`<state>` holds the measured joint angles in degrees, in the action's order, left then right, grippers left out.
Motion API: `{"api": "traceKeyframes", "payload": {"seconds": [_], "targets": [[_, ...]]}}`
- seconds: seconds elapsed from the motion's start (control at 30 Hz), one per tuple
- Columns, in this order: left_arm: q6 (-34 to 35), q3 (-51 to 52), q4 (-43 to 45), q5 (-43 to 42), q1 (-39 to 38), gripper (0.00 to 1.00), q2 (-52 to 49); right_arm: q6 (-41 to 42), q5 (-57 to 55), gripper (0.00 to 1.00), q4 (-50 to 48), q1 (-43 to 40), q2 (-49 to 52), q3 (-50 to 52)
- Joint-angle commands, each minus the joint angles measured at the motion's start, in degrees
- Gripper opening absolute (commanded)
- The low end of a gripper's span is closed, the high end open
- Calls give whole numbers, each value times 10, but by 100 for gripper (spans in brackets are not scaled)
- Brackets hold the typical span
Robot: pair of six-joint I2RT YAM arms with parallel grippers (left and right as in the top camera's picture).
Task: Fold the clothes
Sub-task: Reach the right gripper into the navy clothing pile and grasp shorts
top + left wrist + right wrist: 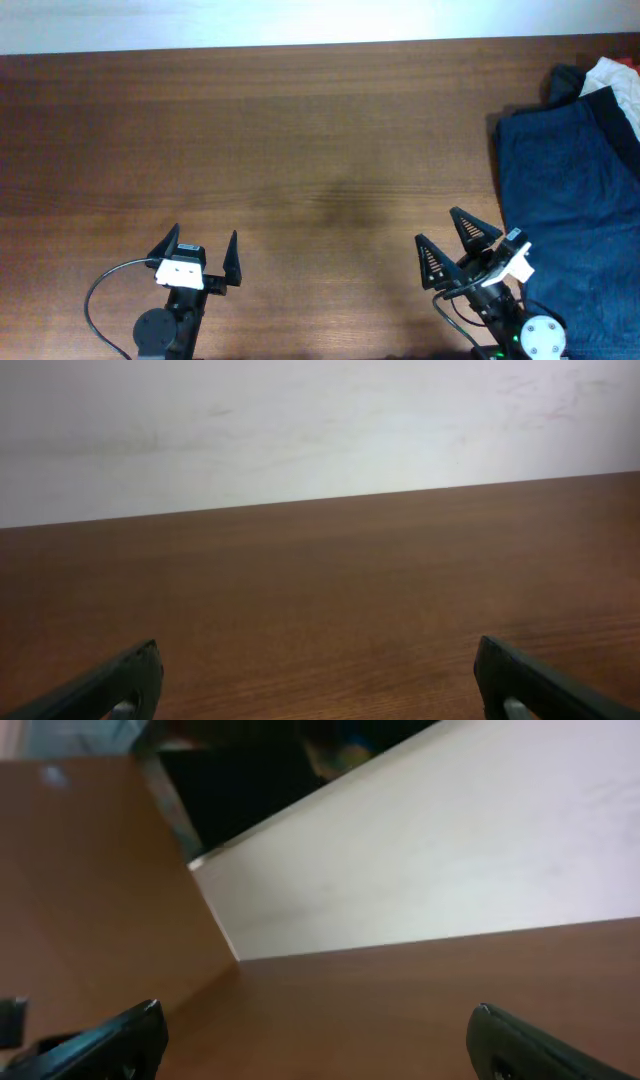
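The clothes [575, 190] lie heaped to the right of the right gripper [455, 238], close beside it, and well off to the right of the left gripper [203, 250]. Both grippers hang spread wide and empty over bare table [300, 150], each with its two dark, pointed fingers splayed apart. On top of the heap is a broad dark blue garment [560, 180], matte and softly creased, with a straight left edge nearest the right gripper; past its far corner a small white piece [615, 80] peeks out. The cloth looks light, limp and floppy, likely to sag and bunch when lifted rather than hold a shape, so a pinch at an edge or corner, probably that near left hem, should serve better than a grab in the middle. The table is smooth brown wood grain, faintly glossy, so fabric should slide across it easily.
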<state>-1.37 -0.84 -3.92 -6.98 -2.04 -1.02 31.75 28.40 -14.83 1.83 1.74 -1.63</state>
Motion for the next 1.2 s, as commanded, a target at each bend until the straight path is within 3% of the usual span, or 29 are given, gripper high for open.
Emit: {"api": "traceKeyframes", "payload": {"seconds": [0.0, 0.1, 0.17, 0.2, 0.37, 0.57, 0.8, 0.83, 0.9, 0.97, 1.07, 1.17], "targets": [[-9, 3, -1, 4, 3, 99, -1, -20, -96, 98, 31, 0, 21, -66], [-9, 3, -1, 4, 3, 99, -1, -131, -262, 99, 176, 0, 175, -219], [-9, 3, -1, 4, 3, 99, -1, -151, -376, 99, 241, 0, 302, -335], [-9, 3, -1, 4, 3, 99, -1, -167, -466, 99, 304, -1, 427, -450], [-9, 3, -1, 4, 3, 99, -1, -228, -601, 99, 464, -1, 803, -757], [-9, 3, -1, 4, 3, 99, -1, -349, -592, 99, 385, -56, 1029, -782], [-9, 3, -1, 4, 3, 99, -1, -464, -511, 96, 348, -98, 1209, -782], [-9, 3, -1, 4, 3, 99, -1, -463, -515, 92, 343, -101, 1224, -782], [-9, 3, -1, 4, 3, 99, -1, -463, -515, 67, 338, -111, 1232, -782], [-9, 3, -1, 4, 3, 99, -1, -463, -515, 53, 345, -127, 1231, -782], [-9, 3, -1, 4, 3, 99, -1, -440, -515, 5, 350, -131, 1227, -782], [-9, 3, -1, 4, 3, 99, -1, -368, -515, 4, 358, -132, 1183, -804]]}}
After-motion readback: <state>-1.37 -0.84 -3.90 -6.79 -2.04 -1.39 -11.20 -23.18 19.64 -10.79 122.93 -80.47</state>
